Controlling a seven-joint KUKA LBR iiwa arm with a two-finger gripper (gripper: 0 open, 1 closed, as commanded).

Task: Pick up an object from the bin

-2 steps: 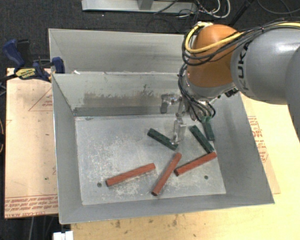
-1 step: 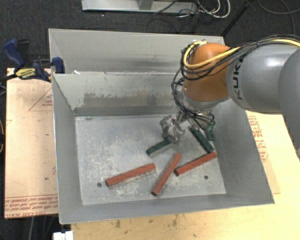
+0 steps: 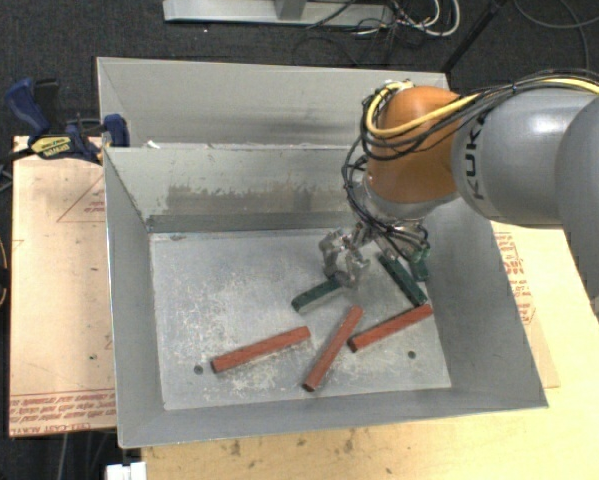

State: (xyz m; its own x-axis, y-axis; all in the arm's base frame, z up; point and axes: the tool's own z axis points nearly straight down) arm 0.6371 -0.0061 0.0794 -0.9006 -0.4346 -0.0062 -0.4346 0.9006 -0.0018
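Observation:
My gripper (image 3: pixel 345 260) hangs low over the right middle of the bin floor, under the orange cover of the wrist. Its tip is at the upper end of a short dark green stick (image 3: pixel 317 294) that lies slanted down to the left. A second dark green stick (image 3: pixel 409 279) lies just to the right of the gripper, partly hidden by cables. Below the gripper a red-brown stick (image 3: pixel 332 347) lies steeply slanted, with another red-brown stick (image 3: pixel 390 328) beside it to the right.
A third red-brown stick (image 3: pixel 261 350) lies farther left on the floor, near the front. The arm and its cables cover the bin's right back part. The sloping bin walls rise close on the right.

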